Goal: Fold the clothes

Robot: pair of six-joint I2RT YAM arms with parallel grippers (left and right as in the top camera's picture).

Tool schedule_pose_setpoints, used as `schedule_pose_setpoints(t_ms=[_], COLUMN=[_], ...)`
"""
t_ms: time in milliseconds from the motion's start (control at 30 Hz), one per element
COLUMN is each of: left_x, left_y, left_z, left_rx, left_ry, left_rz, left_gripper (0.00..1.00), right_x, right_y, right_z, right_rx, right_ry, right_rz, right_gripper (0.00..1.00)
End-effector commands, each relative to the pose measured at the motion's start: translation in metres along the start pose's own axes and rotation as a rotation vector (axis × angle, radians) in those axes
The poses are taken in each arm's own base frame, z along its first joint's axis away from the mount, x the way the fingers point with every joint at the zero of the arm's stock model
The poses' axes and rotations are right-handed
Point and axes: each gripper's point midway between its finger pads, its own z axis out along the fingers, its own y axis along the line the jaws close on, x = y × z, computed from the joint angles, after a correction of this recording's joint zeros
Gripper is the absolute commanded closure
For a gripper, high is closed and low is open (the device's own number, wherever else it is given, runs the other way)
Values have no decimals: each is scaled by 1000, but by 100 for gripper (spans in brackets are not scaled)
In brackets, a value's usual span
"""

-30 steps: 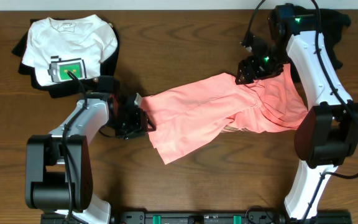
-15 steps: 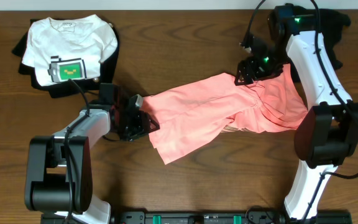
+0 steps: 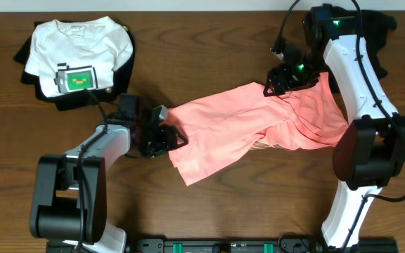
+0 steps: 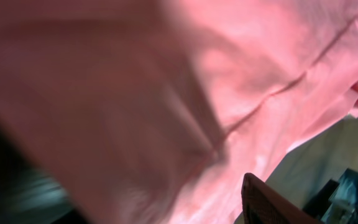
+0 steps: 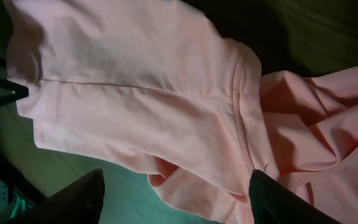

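The left end effector [image 3: 166, 135] sits right at the left end of the salmon-pink T-shirt [image 3: 230, 133], low by the table [image 3: 223, 42]. Its own camera sees mostly pink cloth, very close and blurry, so I cannot tell if its jaws are apart or pinching the cloth. The right end effector [image 3: 273, 86] is at the top edge of the shirt, near its right end. Its 2 fingers [image 5: 79, 199] stand wide apart with the cloth lying under them, not pinched. The pink shirt lies in the middle of the table, stretched out and bunched up on the right. Its long way runs from left to right and climbs a little toward the right arm. So each arm has 1 end of the shirt beside it: the shirt runs off to the right from the left end effector, and down and to the left from the right one. I think the next pull or fold will go along that long line. Far off at the back left, a white T-shirt [image 3: 83, 42] with a green print lies on some dark clothes [image 3: 28, 55]. Compared with 1 second ago, the left arm has slid a bit to the right and turned toward the shirt edge. The right arm and the shirt look the same.
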Motion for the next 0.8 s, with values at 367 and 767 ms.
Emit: schedule_pose_setpoints(t_ms=[367, 767], left_x=[7, -33], left_y=[14, 50], left_z=[8, -53], left_rx=[-78, -70], left_ry=[10, -189], left_rz=[6, -143], left_gripper=[94, 94], right_x=[-5, -21], right_y=[13, 15], right_z=[-8, -27], right_rx=[-13, 7], right_ry=[-25, -96], right_rz=[-25, -52], right_gripper=[28, 28])
